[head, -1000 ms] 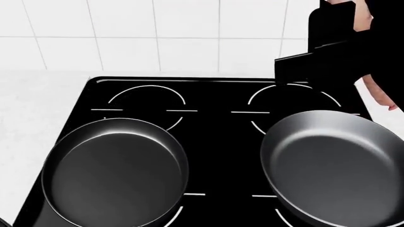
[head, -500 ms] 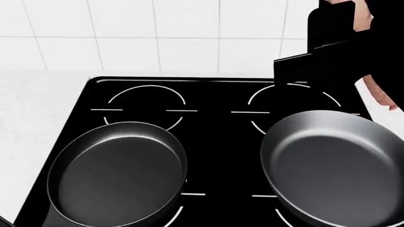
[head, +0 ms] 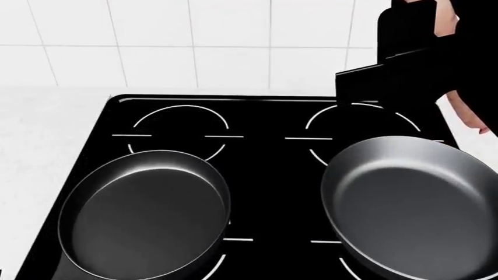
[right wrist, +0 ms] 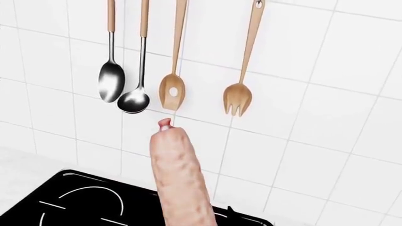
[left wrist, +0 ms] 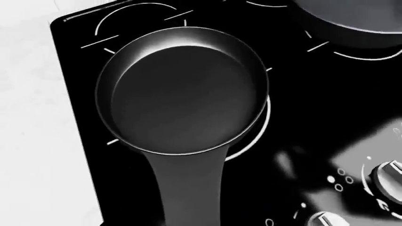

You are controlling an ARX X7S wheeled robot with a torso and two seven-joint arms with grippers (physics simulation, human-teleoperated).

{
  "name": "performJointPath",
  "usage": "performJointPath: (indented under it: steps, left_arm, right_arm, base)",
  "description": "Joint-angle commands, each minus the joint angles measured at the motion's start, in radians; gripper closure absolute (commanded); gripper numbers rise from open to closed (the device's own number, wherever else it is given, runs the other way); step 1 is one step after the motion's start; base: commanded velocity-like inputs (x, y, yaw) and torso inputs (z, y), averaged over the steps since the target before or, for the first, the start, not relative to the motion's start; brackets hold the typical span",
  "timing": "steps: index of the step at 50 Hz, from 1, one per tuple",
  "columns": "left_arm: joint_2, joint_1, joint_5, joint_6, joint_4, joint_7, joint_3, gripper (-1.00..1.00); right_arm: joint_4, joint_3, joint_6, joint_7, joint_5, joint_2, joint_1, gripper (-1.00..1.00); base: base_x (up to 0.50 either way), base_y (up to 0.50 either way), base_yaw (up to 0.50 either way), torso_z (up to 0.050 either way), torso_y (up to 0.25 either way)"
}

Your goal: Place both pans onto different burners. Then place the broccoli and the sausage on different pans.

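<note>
Two dark grey pans rest on the black cooktop (head: 265, 151). The left pan (head: 148, 216) covers the front left burner (left wrist: 259, 134). Its handle (left wrist: 188, 188) runs straight toward my left gripper, whose fingers do not show. The right pan (head: 412, 204) lies over the front right burner (head: 330, 245). The rear left burner (head: 181, 125) and rear right burner (head: 362, 125) are bare. My right gripper (head: 424, 64) hangs high at the back right, shut on the pink speckled sausage (right wrist: 179, 179), whose ends (head: 465, 114) stick out either side. The broccoli is out of view.
White tiled wall (head: 195, 41) stands behind the cooktop, with two metal spoons (right wrist: 122, 87), a wooden spatula (right wrist: 171, 92) and a wooden fork (right wrist: 237, 99) hanging on it. Grey knobs (left wrist: 389, 174) sit at the cooktop's front. White counter (head: 46, 134) lies to the left.
The left pan sank a little and settled flatter over the front left burner, then stayed still. The right arm with the sausage crept slightly left.
</note>
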Motion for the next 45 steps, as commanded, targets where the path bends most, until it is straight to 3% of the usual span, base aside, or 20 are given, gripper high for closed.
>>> performJointPath:
  steps: [1,6,13,28,36,45]
  left_arm:
    - [-0.021,-0.223,-0.316,-0.060,0.004,-0.073,-0.081,-1.00]
    - [-0.016,-0.306,-0.407,-0.077,-0.046,-0.114,-0.096,-1.00]
    - [0.025,-0.381,-0.409,-0.124,-0.161,-0.153,-0.096,-1.00]
    - [0.113,-0.417,-0.099,-0.274,-0.419,-0.116,-0.093,-1.00]
    - [0.135,-0.325,0.069,-0.193,-0.504,-0.055,-0.111,-1.00]
    - [0.146,-0.303,0.135,-0.146,-0.537,-0.036,-0.126,-1.00]
  right_arm:
    - [-0.009,0.024,0.018,-0.036,-0.027,-0.020,-0.002,1.00]
    - [-0.009,0.022,0.015,-0.043,-0.035,-0.023,-0.009,1.00]
    - [0.005,0.014,0.028,-0.053,-0.041,-0.035,-0.002,1.00]
    - [0.040,-0.035,0.081,-0.111,-0.068,-0.070,-0.015,1.00]
    - [0.076,-0.079,0.187,-0.110,-0.021,-0.070,0.057,1.00]
    - [0.150,-0.134,0.293,-0.146,-0.034,-0.099,0.119,1.00]
  base:
    - [0.00,0.00,0.00,0.000,0.000]
    - [0.00,0.00,0.00,0.000,0.000]
    - [0.00,0.00,0.00,0.000,0.000]
    - [0.00,0.00,0.00,0.000,0.000]
    - [0.00,0.00,0.00,0.000,0.000]
    - [0.00,0.00,0.00,0.000,0.000]
